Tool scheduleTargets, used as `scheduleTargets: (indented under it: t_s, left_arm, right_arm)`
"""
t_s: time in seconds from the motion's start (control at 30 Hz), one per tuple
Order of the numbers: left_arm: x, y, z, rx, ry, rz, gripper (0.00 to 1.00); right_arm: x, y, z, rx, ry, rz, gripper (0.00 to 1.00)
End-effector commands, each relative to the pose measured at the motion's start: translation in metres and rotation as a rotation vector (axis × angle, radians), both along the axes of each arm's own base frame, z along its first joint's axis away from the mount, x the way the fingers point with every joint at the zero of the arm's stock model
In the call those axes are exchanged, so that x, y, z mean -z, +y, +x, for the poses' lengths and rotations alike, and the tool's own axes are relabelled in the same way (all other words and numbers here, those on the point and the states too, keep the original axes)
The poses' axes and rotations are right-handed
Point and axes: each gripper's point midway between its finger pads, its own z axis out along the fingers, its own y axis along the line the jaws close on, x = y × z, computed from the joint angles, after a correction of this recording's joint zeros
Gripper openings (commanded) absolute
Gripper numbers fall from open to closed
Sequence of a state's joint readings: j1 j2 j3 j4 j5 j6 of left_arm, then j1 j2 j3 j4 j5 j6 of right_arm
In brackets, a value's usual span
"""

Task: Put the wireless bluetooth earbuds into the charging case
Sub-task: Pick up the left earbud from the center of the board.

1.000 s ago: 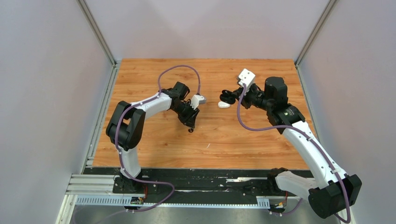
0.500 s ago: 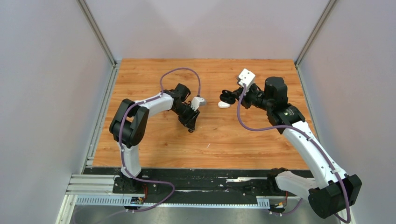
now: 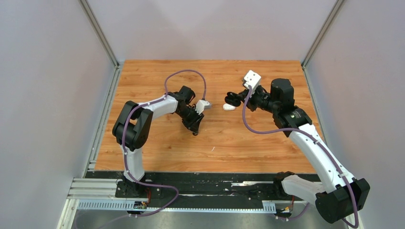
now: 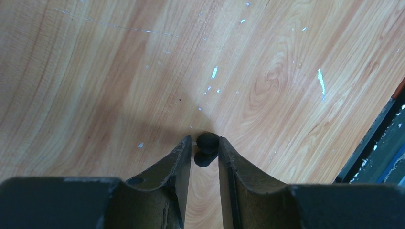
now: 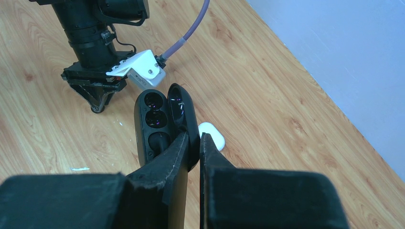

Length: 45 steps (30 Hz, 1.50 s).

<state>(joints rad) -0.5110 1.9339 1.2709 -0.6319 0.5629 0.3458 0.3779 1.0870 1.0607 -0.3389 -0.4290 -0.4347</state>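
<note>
The left gripper (image 4: 204,139) is almost closed. It has one tiny black earbud (image 4: 208,142) between its two tips, not pinched yet. The earbud is round and dark, and it sits right at the end of the fingers. It is low over the wooden table (image 3: 157,81), near the middle and a bit to the left. I cannot tell if it touches the wood.

The right gripper (image 5: 194,135) is squeezed thin too. It holds the black charging case (image 5: 149,125) by its near end, up off the table, just right of the middle. The case is open, and its lid (image 5: 180,106) stands up beside the bottom half. You can see round holes inside the bottom half.

A white case (image 5: 213,135) lies shut on the wood just beside the black one. The earbud and the black case are apart.
</note>
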Motion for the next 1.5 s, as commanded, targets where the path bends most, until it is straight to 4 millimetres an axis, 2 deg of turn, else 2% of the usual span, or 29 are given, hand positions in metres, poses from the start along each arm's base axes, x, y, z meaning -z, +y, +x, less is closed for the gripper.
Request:
scheduleTargets:
  t_s: [0.0, 0.23, 0.6, 0.87, 1.13, 1.3, 1.47]
  left_arm:
    - [-0.002, 0.004, 0.013, 0.026, -0.088, 0.032, 0.35]
    - [-0.005, 0.010, 0.038, -0.001, -0.172, 0.064, 0.39]
    - [-0.009, 0.021, 0.049, 0.014, -0.218, 0.093, 0.39]
    - [-0.019, 0.035, 0.068, -0.042, -0.233, 0.081, 0.39]
    - [-0.027, 0.036, 0.071, -0.086, -0.217, 0.064, 0.40]
    - [-0.038, 0.026, 0.063, -0.128, -0.177, 0.001, 0.41]
    - [-0.031, 0.023, 0.057, -0.125, -0.116, -0.008, 0.38]
  right_arm:
    - [-0.018, 0.003, 0.002, -0.007, -0.045, 0.041, 0.00]
    - [-0.020, 0.003, 0.004, -0.005, -0.047, 0.041, 0.00]
    - [-0.019, 0.003, 0.004, -0.005, -0.046, 0.039, 0.00]
    - [-0.018, 0.004, 0.004, -0.007, -0.042, 0.039, 0.00]
    - [-0.017, 0.003, 0.004, -0.005, -0.040, 0.039, 0.00]
    - [-0.017, 0.004, 0.004, -0.008, -0.040, 0.039, 0.00]
    - [-0.016, 0.005, 0.003, -0.014, -0.034, 0.043, 0.00]
